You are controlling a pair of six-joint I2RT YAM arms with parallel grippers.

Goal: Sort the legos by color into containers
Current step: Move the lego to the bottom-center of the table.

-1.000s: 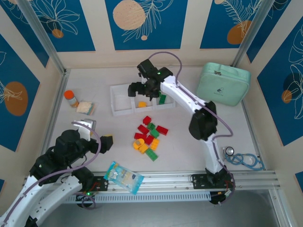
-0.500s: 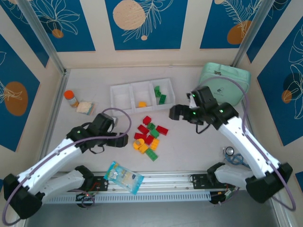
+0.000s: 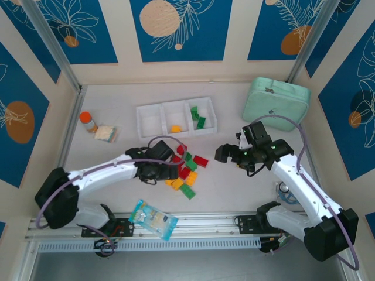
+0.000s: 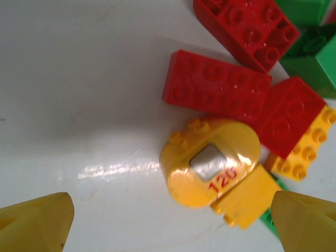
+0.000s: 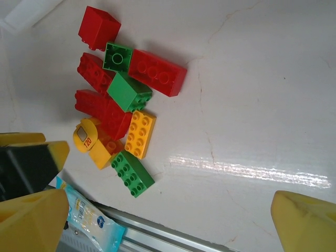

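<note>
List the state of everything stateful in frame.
left gripper: open, empty, above loose legos
right gripper: open, empty
left container: empty
middle container: one yellow brick
right container: green bricks
mint case: closed
orange bottle: upright

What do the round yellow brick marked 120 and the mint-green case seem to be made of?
Round yellow brick: hard plastic, glossy, judging by its moulded studs and the glint on its smooth face. Mint-green case: probably soft fabric or faux leather, matte; its corners look rounded and padded, but the view is too small to be sure.
</note>
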